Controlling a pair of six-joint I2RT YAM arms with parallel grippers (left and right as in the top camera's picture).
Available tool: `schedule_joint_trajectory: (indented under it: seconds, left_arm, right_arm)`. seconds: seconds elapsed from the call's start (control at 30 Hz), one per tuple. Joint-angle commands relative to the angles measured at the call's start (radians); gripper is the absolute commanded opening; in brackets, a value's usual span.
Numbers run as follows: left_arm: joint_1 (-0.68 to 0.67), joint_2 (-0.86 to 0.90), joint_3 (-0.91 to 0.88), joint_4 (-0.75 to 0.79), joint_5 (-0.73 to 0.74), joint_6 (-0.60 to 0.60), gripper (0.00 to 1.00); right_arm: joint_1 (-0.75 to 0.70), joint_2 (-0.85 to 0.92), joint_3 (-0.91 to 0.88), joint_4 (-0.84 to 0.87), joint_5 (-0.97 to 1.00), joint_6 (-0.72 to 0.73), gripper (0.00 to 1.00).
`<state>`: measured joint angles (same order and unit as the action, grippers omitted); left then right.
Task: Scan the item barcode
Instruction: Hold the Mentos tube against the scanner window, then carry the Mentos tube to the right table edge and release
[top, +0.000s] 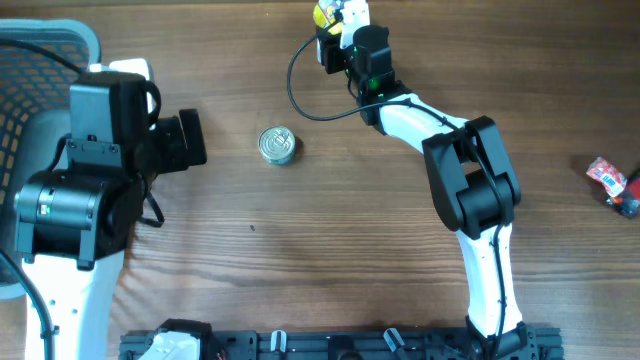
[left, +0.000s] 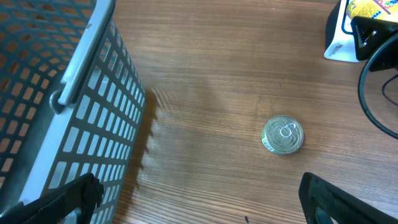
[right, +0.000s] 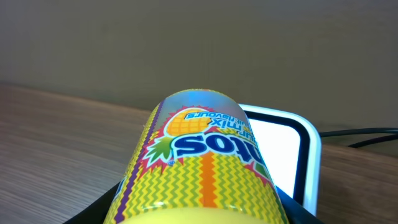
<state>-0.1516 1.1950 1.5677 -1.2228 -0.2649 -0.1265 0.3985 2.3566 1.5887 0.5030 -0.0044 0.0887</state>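
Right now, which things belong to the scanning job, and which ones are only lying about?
Job in hand: yellow tube, gripped by the right pincer; white scanner.
Lying about: tin can; red packet; mesh basket.

Looks down on a grey mesh basket (left: 93, 124) at left and a silver tin (left: 283, 134) on the wooden table (left: 205, 74), framed by wide-spread fingers (left: 62, 202).

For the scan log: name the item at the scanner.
The yellow can, held in the right gripper; the silver tin and red packet lie on the table.
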Motion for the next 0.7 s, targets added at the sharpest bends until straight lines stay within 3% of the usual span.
schedule_joint_trajectory:
  seconds: [0.0, 0.37, 0.5, 0.67]
  left_arm:
    - [-0.002, -0.001, 0.001, -0.002, -0.017, -0.017, 1.0]
    - [-0.002, -0.001, 0.001, -0.023, -0.017, -0.017, 1.0]
    - [-0.002, -0.002, 0.001, -0.023, -0.017, -0.017, 1.0]
    - [-0.002, -0.006, 0.001, -0.023, -0.017, -0.016, 1.0]
  right_arm:
    - [-0.006, 0.015, 0.032, -0.006, 0.035, -0.089, 0.43]
    - [-0.005, -0.106, 0.032, -0.118, 0.035, -0.126, 0.45]
    - [-0.006, -0.254, 0.032, -0.257, 0.042, -0.15, 0.45]
    - [-0.008, -0.499, 0.032, -0.554, 0.318, -0.153, 0.43]
